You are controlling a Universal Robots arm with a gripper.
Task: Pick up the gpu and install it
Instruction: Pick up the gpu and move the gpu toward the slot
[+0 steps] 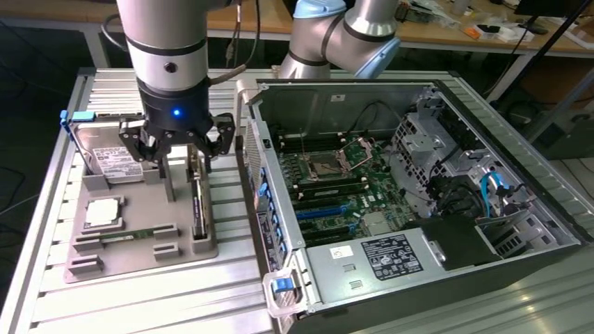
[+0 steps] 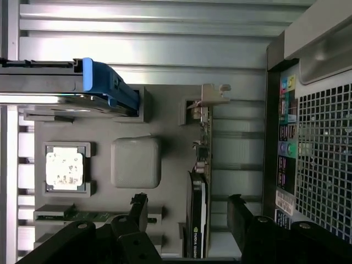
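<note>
**Card position.** The gpu (image 2: 198, 220) stands on its long edge in a slot of the tray (image 2: 165, 110). Its bracket (image 2: 212, 95) sits against a notched post at one end. Standing it on edge leaves both flat faces free for a pinch grasp.

**Tool state.** The gripper (image 2: 188, 199) hovers above the gpu with its jaws spread and holds nothing. One of the fingers (image 2: 137, 206) lies to each side of the card, with a gap on both sides and no contact. This reads as alignment for the grasp, so the pick is not yet made.

**Neighbouring parts.** The hard drive (image 1: 116, 163), CPU (image 1: 102, 211) and memory stick (image 1: 125, 235) each sit in their own recess, apart from the gpu. This keeps room for the fingers.

**Target.** The case (image 1: 325, 97) lies just beside the tray, at the exterior view's right. It is open on top, so the motherboard (image 1: 334, 174) can be reached from above. No card appears seated in it.
</note>
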